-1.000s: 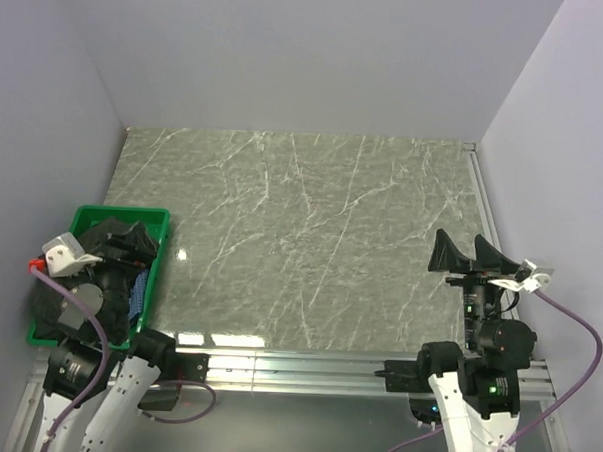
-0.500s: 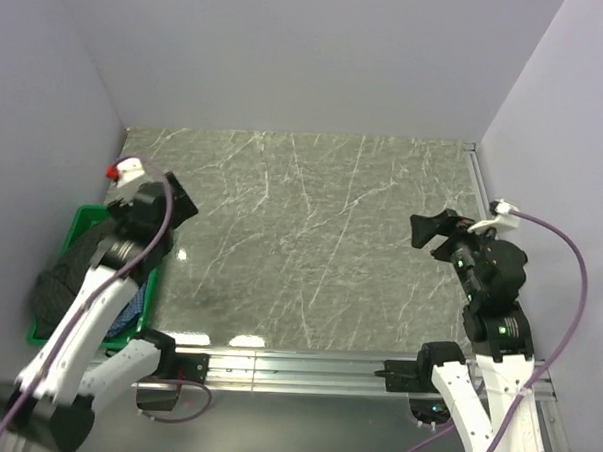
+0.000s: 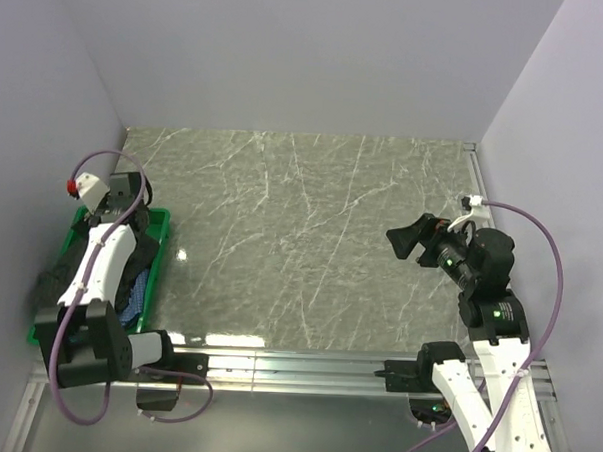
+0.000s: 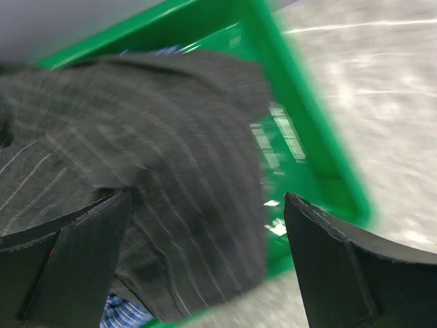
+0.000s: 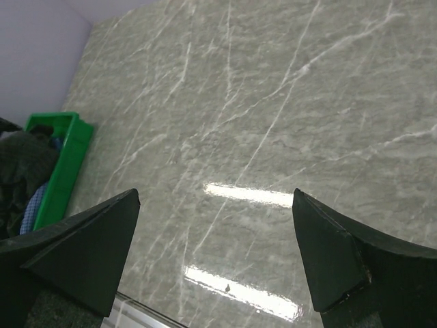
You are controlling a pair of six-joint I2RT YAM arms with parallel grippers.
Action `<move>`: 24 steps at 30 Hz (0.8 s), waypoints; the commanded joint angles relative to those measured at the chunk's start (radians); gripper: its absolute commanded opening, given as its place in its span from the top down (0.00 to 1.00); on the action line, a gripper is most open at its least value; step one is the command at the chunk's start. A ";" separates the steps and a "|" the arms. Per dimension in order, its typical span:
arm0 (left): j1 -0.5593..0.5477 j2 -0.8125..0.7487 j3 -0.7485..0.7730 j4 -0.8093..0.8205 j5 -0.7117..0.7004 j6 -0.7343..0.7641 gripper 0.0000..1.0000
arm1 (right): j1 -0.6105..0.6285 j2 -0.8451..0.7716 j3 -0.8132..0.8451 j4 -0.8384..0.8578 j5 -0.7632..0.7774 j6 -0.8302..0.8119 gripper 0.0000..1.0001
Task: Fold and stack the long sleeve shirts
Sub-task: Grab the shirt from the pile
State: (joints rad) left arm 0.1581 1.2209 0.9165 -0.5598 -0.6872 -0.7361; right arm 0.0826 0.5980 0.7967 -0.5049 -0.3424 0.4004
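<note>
On the bench [image 3: 311, 236], the green crate [image 4: 314, 147] held both shirts, black pinstriped shirt [image 4: 150, 150] heaped over blue checked shirt [image 4: 126, 316]. My left pincer [image 4: 208, 205], spread wide, hovered just above the black cloth; pulling it out seemed the step, needing a descent and pinch. My right pincer [image 5: 215, 198] gaped empty, well apart.

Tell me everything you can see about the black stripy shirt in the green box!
The black cloth shirt with thin pale pinstripes lies crumpled and unfolded in the green plastic crate, heaped up in a mound. It looks soft and wrinkly. A blue checked shirt peeks out from under it. The left arm's jaws stand wide open above it, holding nothing.
</note>
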 commanded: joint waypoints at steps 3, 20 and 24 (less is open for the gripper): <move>0.086 0.101 -0.056 0.060 0.000 -0.065 0.01 | 0.028 0.005 0.015 0.026 -0.032 -0.009 0.00; 0.026 -0.064 0.347 -0.077 -0.026 0.072 1.00 | 0.040 -0.001 0.045 0.002 -0.037 -0.032 0.00; -0.249 -0.009 0.659 -0.045 -0.048 0.200 1.00 | 0.042 -0.003 0.047 0.005 -0.040 -0.023 0.00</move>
State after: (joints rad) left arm 0.0837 1.2045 1.3678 -0.6559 -0.7116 -0.6556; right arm 0.1154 0.5934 0.7986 -0.5110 -0.3656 0.3843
